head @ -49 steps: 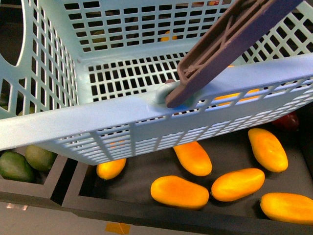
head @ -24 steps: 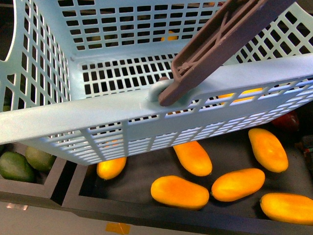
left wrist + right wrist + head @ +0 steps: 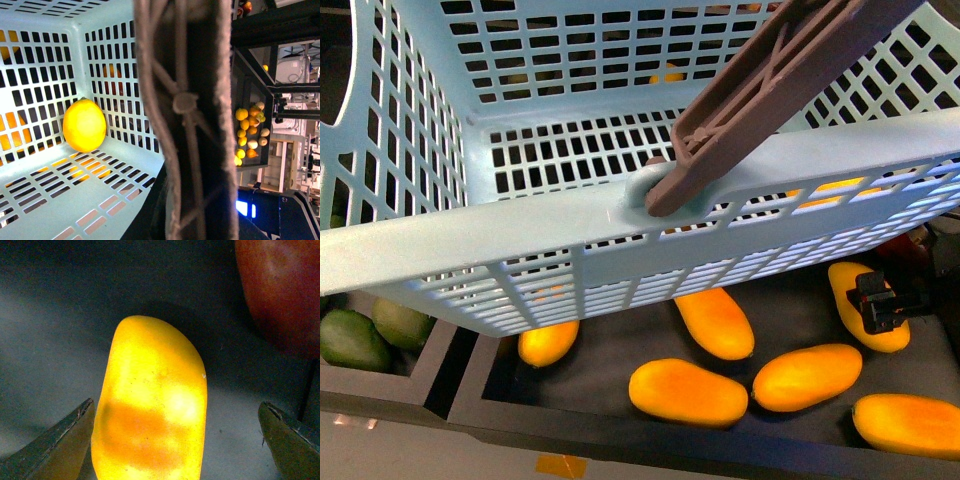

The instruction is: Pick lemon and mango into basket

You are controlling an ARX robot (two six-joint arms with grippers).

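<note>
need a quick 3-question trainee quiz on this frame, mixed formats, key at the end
1. True or false: the lemon is already in the basket.
2. The right gripper is: A) shut on an orange; B) open, with a finger on each side of a mango; C) shut on a green fruit.
3. Fill in: the dark red fruit beside that mango is an ____.
Key: 1 true; 2 B; 3 apple.
</note>
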